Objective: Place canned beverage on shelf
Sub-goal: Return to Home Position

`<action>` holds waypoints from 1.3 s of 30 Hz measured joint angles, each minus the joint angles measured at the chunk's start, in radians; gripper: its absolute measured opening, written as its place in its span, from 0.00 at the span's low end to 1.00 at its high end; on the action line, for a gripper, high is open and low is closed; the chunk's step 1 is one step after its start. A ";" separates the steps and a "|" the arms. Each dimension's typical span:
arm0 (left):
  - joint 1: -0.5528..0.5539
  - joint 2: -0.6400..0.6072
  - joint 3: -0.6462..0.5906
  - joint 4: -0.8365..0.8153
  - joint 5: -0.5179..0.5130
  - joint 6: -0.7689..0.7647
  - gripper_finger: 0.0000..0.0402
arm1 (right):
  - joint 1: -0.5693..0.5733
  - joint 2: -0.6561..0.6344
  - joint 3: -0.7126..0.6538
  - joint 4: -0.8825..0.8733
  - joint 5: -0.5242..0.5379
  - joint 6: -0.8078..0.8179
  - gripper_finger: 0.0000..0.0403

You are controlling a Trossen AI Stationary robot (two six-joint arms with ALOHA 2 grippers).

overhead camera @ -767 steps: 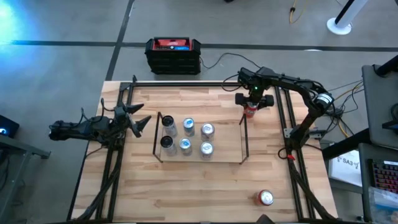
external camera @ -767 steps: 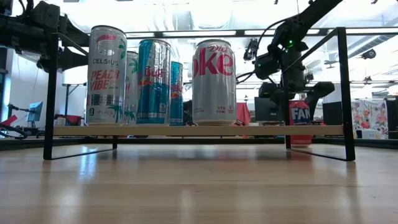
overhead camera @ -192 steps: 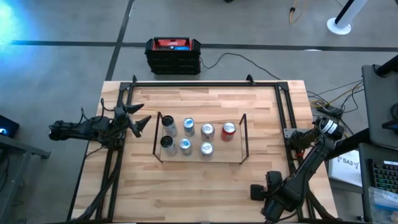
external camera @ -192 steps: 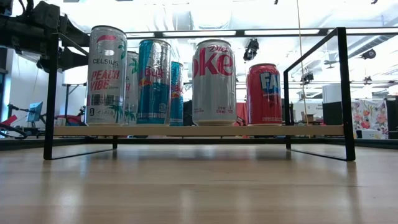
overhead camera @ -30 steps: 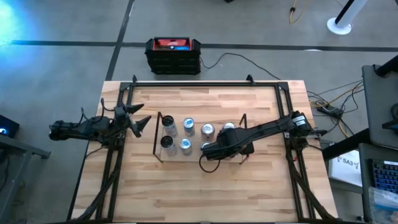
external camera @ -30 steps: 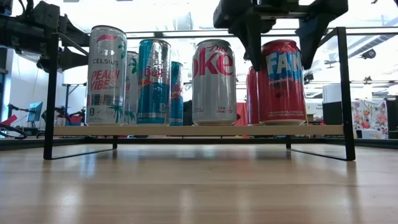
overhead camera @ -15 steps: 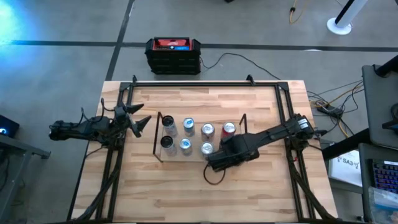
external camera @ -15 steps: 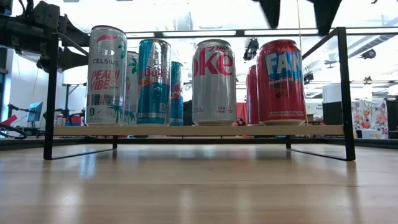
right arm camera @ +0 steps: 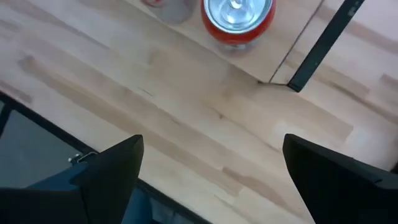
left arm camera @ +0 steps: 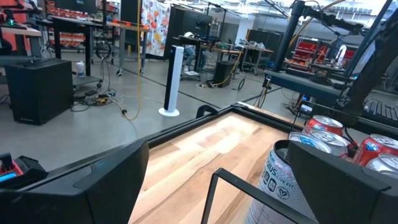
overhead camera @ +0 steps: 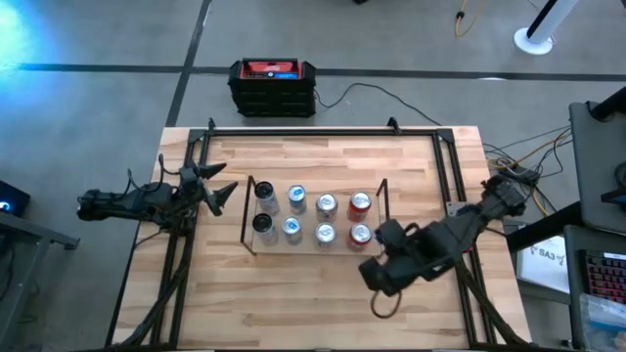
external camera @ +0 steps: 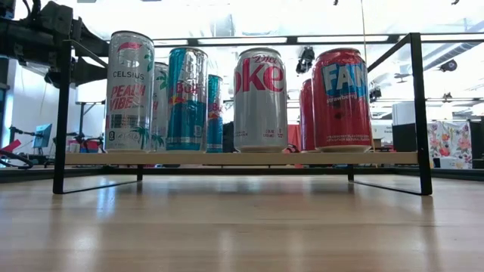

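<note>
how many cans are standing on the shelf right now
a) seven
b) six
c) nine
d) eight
d, the high view shows eight cans in two rows of four on the shelf; the right gripper is off to its side, jaws open.

Shelf sits mid-table, running left to right. On it stand eight cans, two rows of four, one row behind the other. Left gripper hangs just left of the shelf's left end. Right gripper is out front of the right end, above the tabletop, apparently clear of the nearest can.
</note>
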State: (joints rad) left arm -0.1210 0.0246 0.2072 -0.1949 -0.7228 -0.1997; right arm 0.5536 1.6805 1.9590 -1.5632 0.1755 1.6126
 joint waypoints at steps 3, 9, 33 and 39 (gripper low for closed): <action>0.000 0.000 0.000 0.000 0.000 0.000 0.92 | 0.038 -0.013 -0.003 0.001 0.059 0.000 0.92; 0.000 0.000 0.000 0.000 0.000 0.000 0.92 | 0.083 -0.085 -0.073 0.045 0.102 0.001 0.92; 0.000 0.000 0.000 0.000 0.000 0.000 0.92 | -0.009 -0.896 -0.927 0.512 0.369 -0.067 0.92; 0.000 0.000 0.000 0.000 0.000 0.000 0.92 | -0.009 -1.023 -1.048 0.568 0.366 -0.158 0.92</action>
State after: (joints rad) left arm -0.1207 0.0246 0.2073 -0.1948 -0.7227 -0.1997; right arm 0.5442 0.6572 0.9114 -0.9953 0.5418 1.4542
